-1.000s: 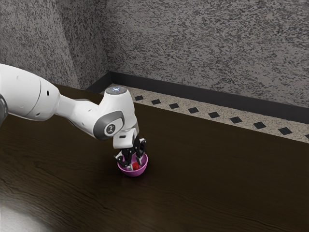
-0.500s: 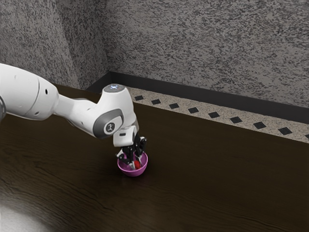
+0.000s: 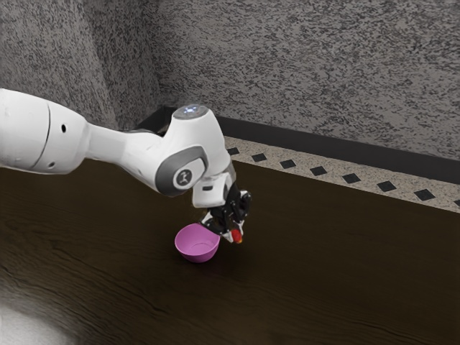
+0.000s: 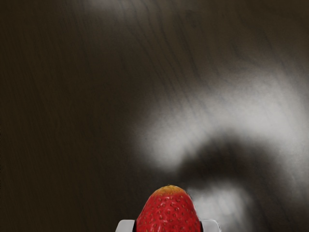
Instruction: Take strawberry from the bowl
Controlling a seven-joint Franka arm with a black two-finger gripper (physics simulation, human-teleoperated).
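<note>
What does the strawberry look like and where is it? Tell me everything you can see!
The strawberry is bright red and dotted with little seeds, with a bumpy, slightly shiny skin. It narrows to a rounded end that turns yellow-orange. It looks whole. My gripper holds it, one light-grey fingertip pressing on each side. It's outside the pink bowl, just toward the exterior view's right. I can't see its other end.

Strawberry [image 4: 168,212] cropped by the wrist view's edge, arm [image 3: 104,144] by the exterior view's.
</note>
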